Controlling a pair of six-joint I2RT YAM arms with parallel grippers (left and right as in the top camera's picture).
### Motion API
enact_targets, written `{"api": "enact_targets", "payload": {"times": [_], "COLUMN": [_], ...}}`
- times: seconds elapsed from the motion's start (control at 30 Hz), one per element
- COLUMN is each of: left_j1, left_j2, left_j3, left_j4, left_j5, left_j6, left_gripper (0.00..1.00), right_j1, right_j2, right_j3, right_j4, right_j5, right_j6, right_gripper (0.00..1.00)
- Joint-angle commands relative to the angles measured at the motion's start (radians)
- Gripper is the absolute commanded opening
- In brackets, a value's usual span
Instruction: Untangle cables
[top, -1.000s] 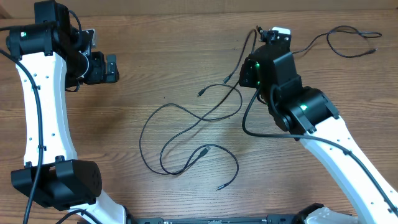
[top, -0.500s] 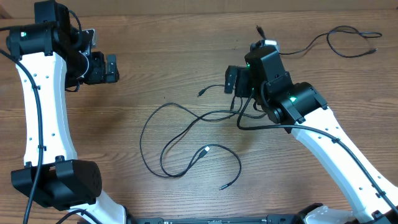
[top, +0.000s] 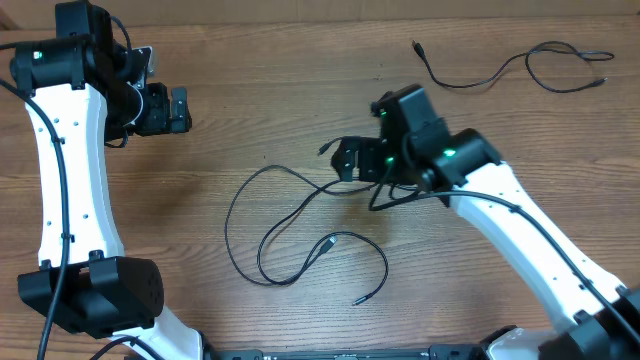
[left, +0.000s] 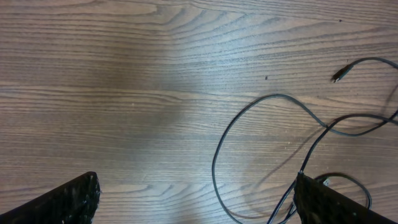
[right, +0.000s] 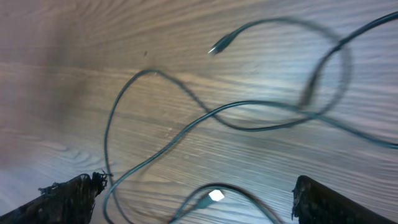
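One cable (top: 497, 73) lies free by the far right corner of the table (top: 300, 60), but you must part the crossed cables (top: 228, 220), and your left tool (top: 183, 110) and right tool (top: 342, 160) gape apart, empty.

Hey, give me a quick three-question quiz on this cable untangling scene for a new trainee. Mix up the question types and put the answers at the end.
1. True or false: the left end effector is closed on a cable.
2. Where on the table does the lone cable lie, apart from the tangled cables? A. near the far edge, on the robot's right. B. directly under the left end effector. C. at the near edge, between the arm bases.
3. Short answer: what is the right end effector hanging over, jaws open?
Key: 1 false, it is open and away from every cable; 2 A; 3 the tangled cables.
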Motion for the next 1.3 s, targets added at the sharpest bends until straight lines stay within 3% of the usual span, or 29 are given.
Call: {"api": "enact_targets", "payload": {"times": [0.0,0.2,0.4,0.87,1.2,1.27], "left_j1": [-0.005,-0.005,-0.005,-0.005,-0.005,-0.005], "left_j2": [0.003,0.003,0.003,0.003,0.003,0.003], "left_j3": [-0.004,-0.004,-0.004,-0.004,-0.004,-0.004], "left_j4": [-0.001,-0.001,0.000,-0.001,-0.001,0.000], "left_j5": [0.010,0.010,0.010,0.010,0.010,0.010], "left_j6": [0.016,0.016,0.016,0.016,0.016,0.016], "left_gripper": [0.99,1.00,1.00,1.00,1.00,1.00], "right_j1": [0.046,0.132,0.214,0.291,0.321,0.330], "right_j2": [0.052,0.153,0.234,0.247,0.250,0.253], "right_j3": [-0.022,-0.022,-0.022,-0.022,-0.060,-0.063], "right_j4": [0.029,0.039,0.064,0.204,0.188,0.192], "right_j5": [-0.042,-0.044,-0.045,-0.047,0.135,0.171], "right_j6": [0.092,0.187,0.189,0.243,0.657,0.702], "right_gripper": [1.00,1.00,1.00,1.00,1.00,0.93]}}
